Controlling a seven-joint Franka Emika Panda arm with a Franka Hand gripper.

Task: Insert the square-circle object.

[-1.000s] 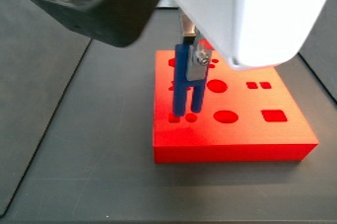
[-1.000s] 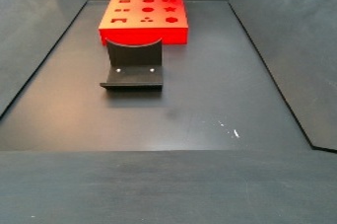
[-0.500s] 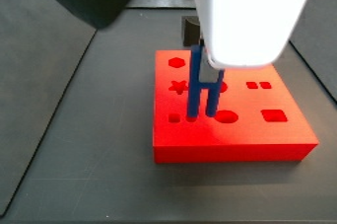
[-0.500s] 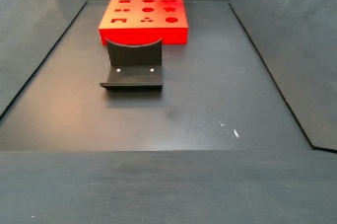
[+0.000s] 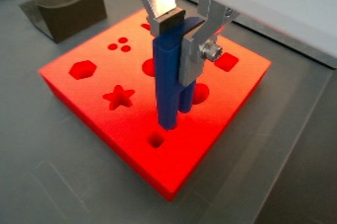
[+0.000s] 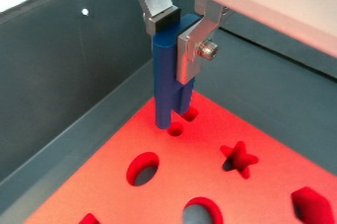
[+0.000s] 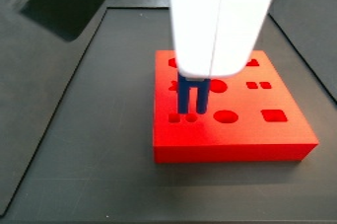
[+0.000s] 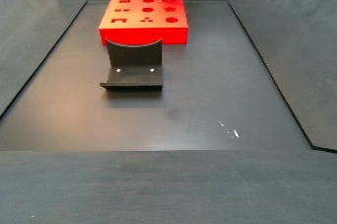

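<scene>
The square-circle object [image 5: 171, 75] is a long blue peg with two thin prongs, held upright. My gripper [image 5: 178, 40] is shut on its upper part, and both wrist views show this, as with the gripper [image 6: 175, 38] and peg [image 6: 168, 80]. The prong tips hover above the red block [image 5: 99, 75], close to two small holes near one edge [image 6: 180, 121]. They are not inside. In a side view the peg [image 7: 192, 95] stands over the block [image 7: 250, 134], with the gripper hidden behind the white arm. The far block [image 8: 145, 19] shows only a blue sliver above it.
The red block has several other shaped holes, such as a star [image 5: 120, 97] and a hexagon [image 5: 85, 69]. The dark fixture [image 8: 132, 70] with a curved top stands on the floor in front of the block, also seen in a wrist view [image 5: 66, 11]. Grey walls [image 8: 283, 60] enclose the floor.
The arm has straightened over the block. The blue peg stayed upright, and less of it shows below the white arm.
</scene>
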